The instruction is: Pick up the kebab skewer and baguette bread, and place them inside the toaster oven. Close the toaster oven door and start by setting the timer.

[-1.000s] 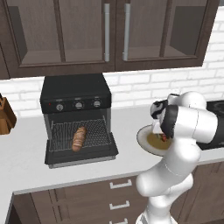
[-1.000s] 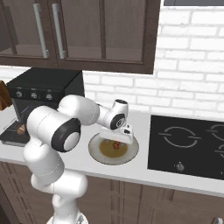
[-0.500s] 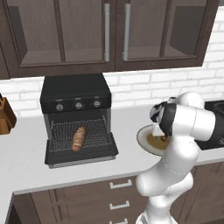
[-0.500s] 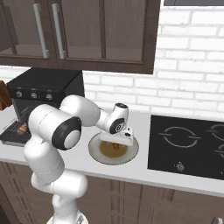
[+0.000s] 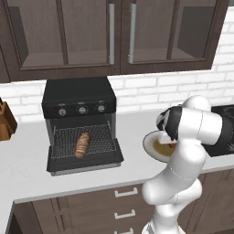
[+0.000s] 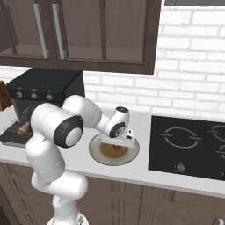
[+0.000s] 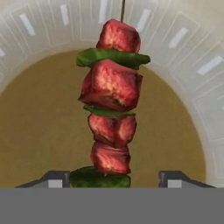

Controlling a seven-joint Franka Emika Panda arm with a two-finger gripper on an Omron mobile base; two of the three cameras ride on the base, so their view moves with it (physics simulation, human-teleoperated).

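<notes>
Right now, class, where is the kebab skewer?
The kebab skewer lies on the round plate on the counter, between the toaster oven and the cooktop, directly under the hand.

Simulated kitchen, evenly lit. Dark brown upper cabinets (image 5: 119, 36) with glass-panelled doors and slim vertical grey handles (image 5: 111, 34) along the top. White brick wall (image 6: 193, 70) behind, running down to a pale grey counter (image 5: 27, 169). Black cooktop (image 6: 189, 145) with ringed burner marks set flush into the counter at the far right. Dark brown drawers (image 5: 91, 208) with small silver pulls beneath. Brown wooden block (image 5: 5, 122) at the left edge, standing on the counter.
</notes>
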